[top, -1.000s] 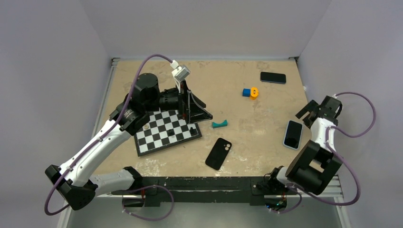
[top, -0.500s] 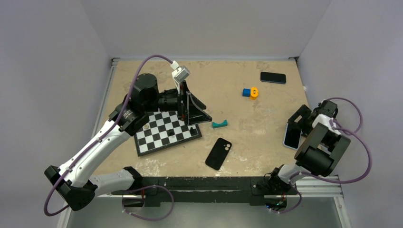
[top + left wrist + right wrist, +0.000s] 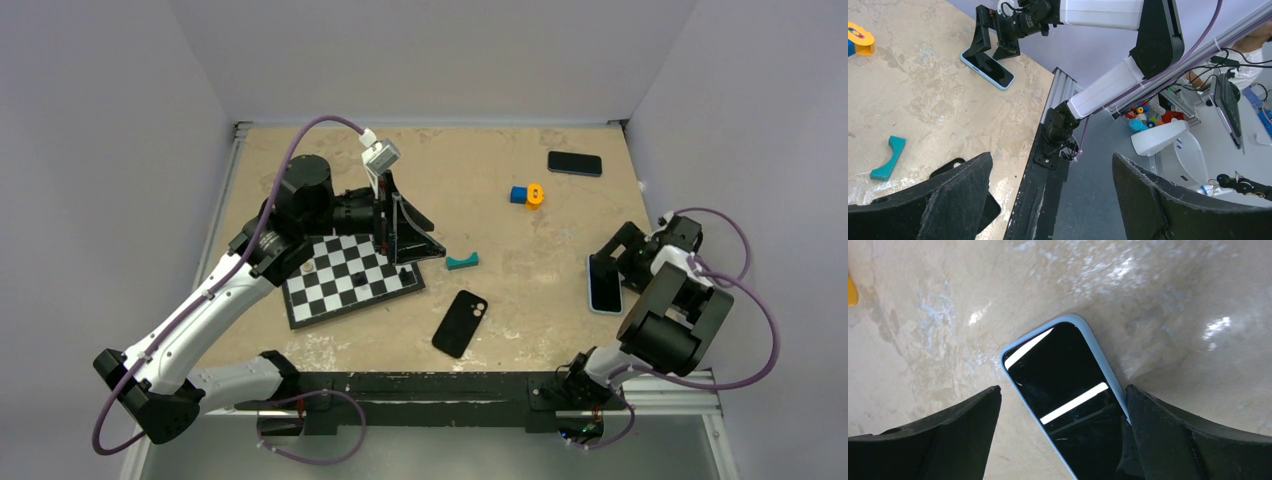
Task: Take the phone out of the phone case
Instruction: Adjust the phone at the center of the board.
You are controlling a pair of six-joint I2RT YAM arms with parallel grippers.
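Note:
The phone (image 3: 603, 283) lies screen up at the right of the table, black screen with a light-blue rim. It also shows in the right wrist view (image 3: 1068, 385) and the left wrist view (image 3: 988, 69). My right gripper (image 3: 618, 262) (image 3: 1063, 390) is open and straddles the phone's end, and its right finger (image 3: 1158, 430) touches the blue rim. The empty black phone case (image 3: 460, 322), with two camera holes, lies apart near the table's front middle. My left gripper (image 3: 425, 232) (image 3: 1052, 157) is open and empty above the chessboard's right edge.
A chessboard (image 3: 350, 275) with small pieces lies at the left. A teal curved piece (image 3: 462, 262), a blue and orange block (image 3: 526, 195) and an all-black phone slab (image 3: 574, 163) lie on the table. The table's right edge runs close to the phone.
My right gripper has swung down and left onto the phone and now straddles it. The phone has shifted a little to the left. The left arm has not moved.

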